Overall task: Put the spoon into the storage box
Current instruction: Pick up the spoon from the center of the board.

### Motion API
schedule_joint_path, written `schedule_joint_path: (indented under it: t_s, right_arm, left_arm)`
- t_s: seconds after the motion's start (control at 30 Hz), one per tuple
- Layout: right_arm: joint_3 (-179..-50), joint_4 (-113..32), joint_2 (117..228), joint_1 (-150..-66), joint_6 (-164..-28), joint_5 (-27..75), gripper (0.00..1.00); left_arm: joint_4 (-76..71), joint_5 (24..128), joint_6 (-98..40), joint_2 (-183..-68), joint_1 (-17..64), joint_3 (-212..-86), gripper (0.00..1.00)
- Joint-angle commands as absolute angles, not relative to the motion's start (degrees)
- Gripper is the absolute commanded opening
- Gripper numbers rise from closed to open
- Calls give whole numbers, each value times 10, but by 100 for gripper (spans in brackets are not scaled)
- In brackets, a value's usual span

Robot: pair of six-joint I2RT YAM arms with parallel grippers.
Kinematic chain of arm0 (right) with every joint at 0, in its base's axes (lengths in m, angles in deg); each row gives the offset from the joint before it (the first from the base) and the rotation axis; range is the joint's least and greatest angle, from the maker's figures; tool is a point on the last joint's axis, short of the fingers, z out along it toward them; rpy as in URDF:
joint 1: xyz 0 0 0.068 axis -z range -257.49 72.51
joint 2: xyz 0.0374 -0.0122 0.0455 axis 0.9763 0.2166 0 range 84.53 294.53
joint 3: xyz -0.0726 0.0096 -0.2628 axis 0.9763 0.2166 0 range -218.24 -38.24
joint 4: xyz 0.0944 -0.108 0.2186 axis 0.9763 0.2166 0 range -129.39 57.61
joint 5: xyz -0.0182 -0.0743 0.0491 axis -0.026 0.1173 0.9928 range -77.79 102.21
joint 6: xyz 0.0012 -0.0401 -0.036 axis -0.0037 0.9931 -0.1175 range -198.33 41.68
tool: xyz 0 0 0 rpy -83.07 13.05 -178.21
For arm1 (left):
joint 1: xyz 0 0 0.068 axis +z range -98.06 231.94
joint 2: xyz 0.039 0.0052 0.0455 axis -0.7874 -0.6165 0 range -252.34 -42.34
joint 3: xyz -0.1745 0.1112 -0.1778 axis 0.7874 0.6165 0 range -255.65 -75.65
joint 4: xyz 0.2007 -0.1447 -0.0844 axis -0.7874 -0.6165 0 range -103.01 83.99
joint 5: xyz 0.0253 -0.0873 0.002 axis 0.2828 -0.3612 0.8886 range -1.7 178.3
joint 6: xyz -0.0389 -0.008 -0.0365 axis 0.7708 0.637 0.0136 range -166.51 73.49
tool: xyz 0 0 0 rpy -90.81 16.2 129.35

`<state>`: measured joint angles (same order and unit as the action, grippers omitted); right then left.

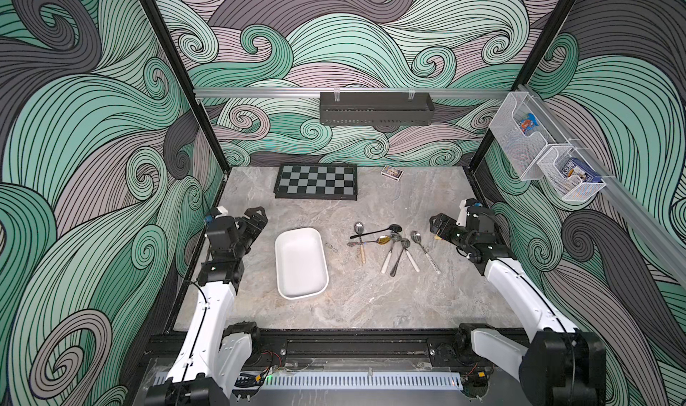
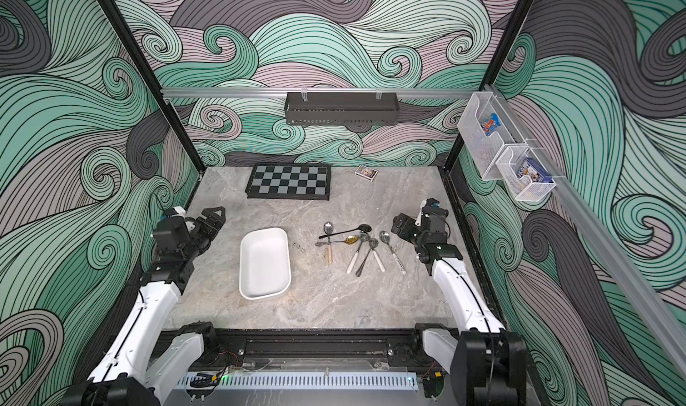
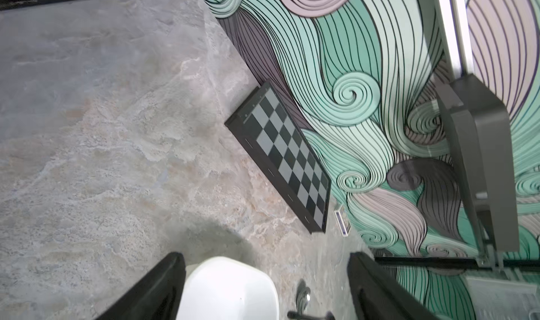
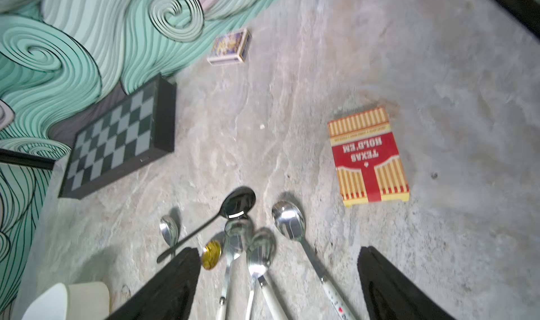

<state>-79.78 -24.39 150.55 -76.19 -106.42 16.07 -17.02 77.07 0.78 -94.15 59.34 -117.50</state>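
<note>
The storage box (image 1: pixel 301 265) (image 2: pixel 264 267) lies empty on the desk (image 1: pixel 371 304), left of its middle, with its long sides running roughly from the front edge toward the back edge. The spoons (image 1: pixel 389 244) lie in a loose heap right of the middle, well apart from the box (several cross one another, bowls mostly toward the back edge). Within the heap, a black spoon (image 1: pixel 375 232) crosses a wooden-handled spoon (image 1: pixel 361 248), and a patterned-handle spoon (image 1: pixel 427 254) lies nearest the right edge.

The left gripper (image 1: pixel 256 216) (image 3: pixel 266 257) hangs near the left edge, beside the box's far end. Its jaws are spread wide with nothing between them.

The right gripper (image 1: pixel 438 226) (image 4: pixel 277 250) hangs near the right edge, just beside the heap, likewise released and empty. In the right wrist view a red card pack (image 4: pixel 368 157) lies flat on the desk near the spoon bowls.

A chessboard (image 1: pixel 315 181) sits against the back edge, with a small card box (image 1: pixel 392 172) near it.
</note>
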Motion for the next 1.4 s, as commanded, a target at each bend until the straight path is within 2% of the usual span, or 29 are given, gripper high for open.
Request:
schedule_joint_path:
  t_s: [0.0, 0.1, 0.23, 0.27, 0.37, 0.53, 0.87, 1.03, 1.37]
  right_arm:
    - [-812, -138, 1536, -765, -1064, 169, 87]
    - [-806, -127, 1550, -764, -1056, 131, 88]
    - [-830, -92, 1607, -766, -1042, 162, 85]
    - [-839, -77, 1623, -769, -1036, 167, 82]
    - [-843, -59, 1645, -787, -1023, 171, 79]
    - [-838, -45, 1671, -808, -1019, 163, 79]
    - [-847, -33, 1705, -843, -1007, 153, 78]
    - [-857, -33, 1725, -857, -998, 174, 70]
    - [-885, -30, 1726, -859, -999, 140, 60]
  left_arm:
    - [-385, 700, -99, -984, 596, -1272, 87]
    - [-475, 655, -167, -1022, 596, -1322, 85]
    - [-530, 607, -226, -1042, 596, -1343, 84]
    - [-533, 609, -232, -1038, 594, -1340, 83]
    - [-510, 614, -230, -1012, 594, -1312, 83]
    - [-472, 616, -218, -968, 594, -1283, 83]
    - [-480, 623, -220, -964, 594, -1284, 82]
    - [-482, 624, -221, -966, 595, -1283, 82]
    - [-484, 632, -221, -959, 595, -1280, 82]
